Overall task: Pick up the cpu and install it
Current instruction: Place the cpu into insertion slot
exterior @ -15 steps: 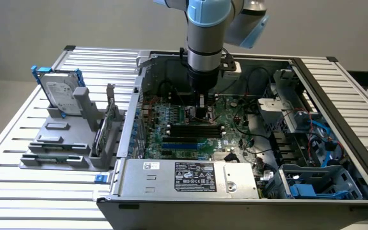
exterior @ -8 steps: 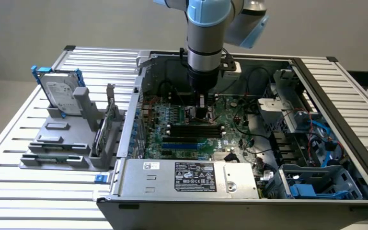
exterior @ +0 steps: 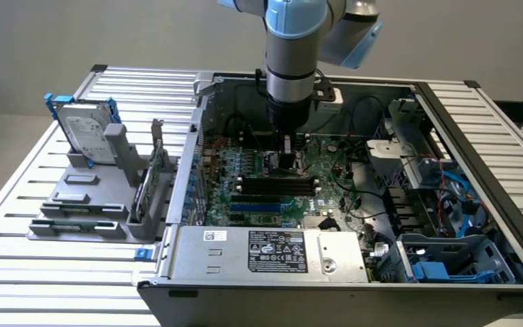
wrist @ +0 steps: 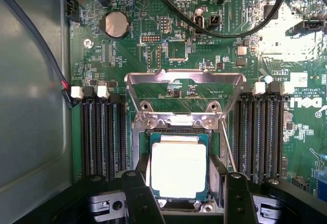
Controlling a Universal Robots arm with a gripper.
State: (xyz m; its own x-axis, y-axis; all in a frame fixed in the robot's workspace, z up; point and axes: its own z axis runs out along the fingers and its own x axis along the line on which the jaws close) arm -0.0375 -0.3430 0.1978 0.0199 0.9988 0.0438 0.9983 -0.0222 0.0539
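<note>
Biggest thing here is the slatted metal table (exterior: 25, 225), and parked on it is an open PC case (exterior: 334, 303) lying on its side with the guts facing up. The grey-and-blue robot arm (exterior: 291, 61) comes straight down from above into the middle of the case.

Along the near edge of the case sits the silver power supply (exterior: 271, 253) with its black label. Out on the table, on the exterior view's left, there's a grey fixture (exterior: 80, 204) with a hard drive (exterior: 87, 129) standing upright in it, well apart from the arm.

Inside the case the green motherboard (wrist: 168, 25) covers the floor. The gripper (exterior: 286, 158) hangs low over it, right at the socket (wrist: 179, 116).

From the wrist view, the socket's metal load plate (wrist: 184, 76) is flipped up and open, with black RAM slots (wrist: 99, 137) running along both sides of it.

The cpu (wrist: 179, 169), silver top up, sits square in the socket opening, and the dark fingertips (wrist: 143, 168) are right up against two opposite edges of it. So the hand looks closed on the cpu at about the chip's own width. Whether the chip is fully seated or just above the contacts, I honestly can't tell.

Smallest bit: a round coin battery (wrist: 116, 24) further up the board.
</note>
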